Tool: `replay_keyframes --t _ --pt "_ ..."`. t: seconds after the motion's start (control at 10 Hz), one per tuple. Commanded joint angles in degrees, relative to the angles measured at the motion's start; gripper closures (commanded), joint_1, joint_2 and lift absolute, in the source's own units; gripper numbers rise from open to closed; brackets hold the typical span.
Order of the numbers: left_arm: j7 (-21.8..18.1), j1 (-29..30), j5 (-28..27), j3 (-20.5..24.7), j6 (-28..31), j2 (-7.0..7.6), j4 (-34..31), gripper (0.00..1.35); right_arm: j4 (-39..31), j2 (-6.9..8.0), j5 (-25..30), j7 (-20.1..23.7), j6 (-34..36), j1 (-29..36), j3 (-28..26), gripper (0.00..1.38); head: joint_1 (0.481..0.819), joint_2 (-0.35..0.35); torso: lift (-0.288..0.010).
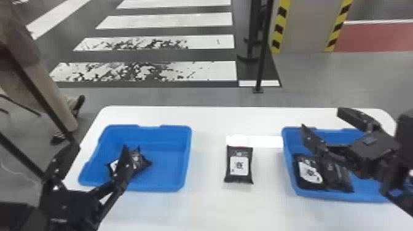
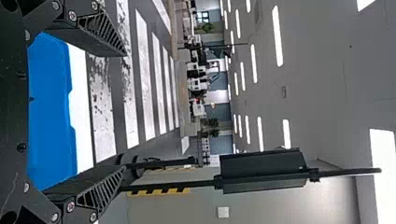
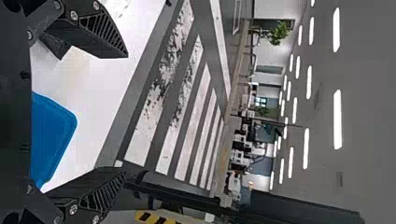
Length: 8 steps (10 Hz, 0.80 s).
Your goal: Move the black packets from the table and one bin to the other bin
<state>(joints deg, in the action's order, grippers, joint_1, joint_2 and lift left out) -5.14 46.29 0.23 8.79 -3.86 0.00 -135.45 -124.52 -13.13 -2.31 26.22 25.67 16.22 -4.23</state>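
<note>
My left gripper (image 1: 100, 150) is open over the near left part of the left blue bin (image 1: 166, 181); a black packet (image 1: 141, 161) lies in that bin, partly behind one finger. Between the bins, a black packet with a white label (image 1: 239, 166) lies flat on the white table. The right blue bin (image 1: 310, 194) holds black packets (image 1: 310, 173) side by side at its left, with my open right gripper (image 1: 322, 118) above it. In the left wrist view the left gripper (image 2: 123, 112) has nothing between its fingers; the right gripper (image 3: 126, 114) is likewise spread in the right wrist view.
The white table (image 1: 209, 202) carries both bins, with a pale flat patch (image 1: 264, 141) behind the middle packet. A dark pole (image 1: 264, 52) stands on the floor beyond the table. A person stands off the table's left side.
</note>
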Motion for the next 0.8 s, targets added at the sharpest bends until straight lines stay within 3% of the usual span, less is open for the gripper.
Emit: replay_keyframes --t 0.0,0.7 --pt "-0.04 -0.45 0.0 -0.45 0.2 -0.15 0.52 0.18 9.57 -1.02 -0.09 0.59 1.33 -6.94 4.8 0.17 0.695 0.096 -0.11" --pt "-0.39 -2.27 0.0 -1.93 0.62 -0.15 2.91 0.18 43.46 -4.45 -12.21 6.04 0.48 -30.28 30.62 0.17 0.695 0.237 -0.11"
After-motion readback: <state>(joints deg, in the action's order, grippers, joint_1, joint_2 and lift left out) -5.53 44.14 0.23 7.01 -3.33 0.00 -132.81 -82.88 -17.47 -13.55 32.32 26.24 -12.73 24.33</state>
